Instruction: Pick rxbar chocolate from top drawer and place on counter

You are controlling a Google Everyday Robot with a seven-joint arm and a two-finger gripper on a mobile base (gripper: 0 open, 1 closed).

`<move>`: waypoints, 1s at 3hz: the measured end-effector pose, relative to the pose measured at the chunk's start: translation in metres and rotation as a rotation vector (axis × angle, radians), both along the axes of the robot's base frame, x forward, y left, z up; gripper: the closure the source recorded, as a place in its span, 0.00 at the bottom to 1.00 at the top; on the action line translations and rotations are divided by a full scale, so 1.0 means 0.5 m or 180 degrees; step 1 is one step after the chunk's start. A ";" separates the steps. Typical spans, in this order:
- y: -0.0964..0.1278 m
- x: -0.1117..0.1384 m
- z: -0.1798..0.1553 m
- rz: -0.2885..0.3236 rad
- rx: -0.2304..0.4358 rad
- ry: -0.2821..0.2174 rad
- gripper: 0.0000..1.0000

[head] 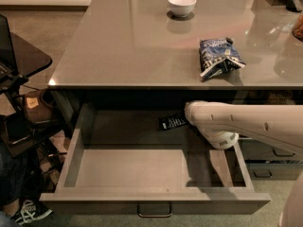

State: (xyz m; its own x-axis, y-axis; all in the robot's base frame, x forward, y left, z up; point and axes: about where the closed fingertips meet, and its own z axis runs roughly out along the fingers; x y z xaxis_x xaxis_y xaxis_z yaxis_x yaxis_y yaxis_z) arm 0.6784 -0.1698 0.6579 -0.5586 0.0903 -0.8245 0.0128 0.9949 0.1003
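The top drawer point(156, 200) is pulled wide open below the counter point(142, 41). The rxbar chocolate point(172, 122), a small black bar with white lettering, lies at the back of the drawer, partly under the counter's edge. My white arm reaches in from the right. Its gripper point(190, 118) is at the back of the drawer, right beside the bar's right end and seemingly touching it. The gripper end is mostly hidden by the arm and the shadow under the counter.
On the counter are a white bowl point(182, 4) at the back and a blue-and-white snack bag point(218, 56) near the front right. A small black side table point(21, 56) with clutter under it stands to the left. Narrower drawers point(274, 152) are to the right.
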 end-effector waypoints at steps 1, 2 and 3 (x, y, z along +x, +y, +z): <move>0.000 0.000 0.000 0.0000 0.0000 0.0000 0.35; 0.000 0.000 0.000 0.0000 0.0000 0.0000 0.11; 0.000 0.000 0.000 0.0000 0.0000 0.0000 0.00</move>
State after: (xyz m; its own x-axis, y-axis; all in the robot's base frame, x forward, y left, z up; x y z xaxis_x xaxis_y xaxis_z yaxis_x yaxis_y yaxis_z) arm 0.6784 -0.1697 0.6579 -0.5586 0.0902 -0.8245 0.0127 0.9949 0.1003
